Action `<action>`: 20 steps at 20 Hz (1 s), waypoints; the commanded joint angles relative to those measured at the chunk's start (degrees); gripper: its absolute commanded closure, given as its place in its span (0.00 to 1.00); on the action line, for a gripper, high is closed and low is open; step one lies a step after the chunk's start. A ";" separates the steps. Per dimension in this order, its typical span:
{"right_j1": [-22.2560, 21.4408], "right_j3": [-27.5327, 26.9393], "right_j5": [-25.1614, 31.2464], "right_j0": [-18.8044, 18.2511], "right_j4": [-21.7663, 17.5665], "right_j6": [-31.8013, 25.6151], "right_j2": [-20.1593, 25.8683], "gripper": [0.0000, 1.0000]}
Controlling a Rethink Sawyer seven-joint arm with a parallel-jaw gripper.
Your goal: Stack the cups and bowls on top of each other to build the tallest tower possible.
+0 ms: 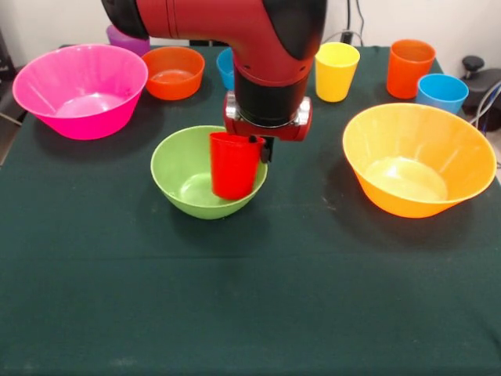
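A dark green cloth covers the worktop (250, 313), which fills nearly the whole front view; behind it runs a pale wall, with black cables and a dark object at the right edge. The cloth is bare across the near half.

The red and black arm (235, 31) comes down from the top centre, its thick black wrist pointing straight down over the middle of the worktop. Below the wrist sits a red block, and under that the jaws (254, 145) grasp the rim of the red cup (233, 164), one dark finger (266, 149) showing at the cup's right side. The cup hangs upright, mouth up, with its lower part inside the outline of the lime green bowl (188, 176); whether its base touches the bowl's floor cannot be told.

The large yellow-orange bowl (419, 160) stands to the right, well apart from the green one. The large pink bowl (80, 90) stands at the far left. Behind it a purple cup (129, 39) peeps out, partly hidden by the arm. The small orange bowl (174, 72) sits just beside the pink bowl, towards the centre. A sliver of a small blue bowl (226, 66) shows at the arm's left edge. On the far right side stand the yellow cup (337, 70), the orange cup (409, 68) and, just beside that, the light blue cup (442, 92), all upright.
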 commanded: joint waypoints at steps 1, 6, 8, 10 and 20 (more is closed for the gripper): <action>3.69 -5.93 -1.85 1.27 -4.84 -4.05 0.99 1.00; 3.72 -6.14 -0.09 1.17 -4.77 -4.97 0.43 1.00; 3.19 -5.64 0.47 0.79 -4.57 -5.64 0.44 1.00; 2.65 -5.38 1.58 0.68 -4.61 -6.15 0.16 1.00; -1.72 0.88 4.22 0.19 -4.53 -7.20 -1.59 1.00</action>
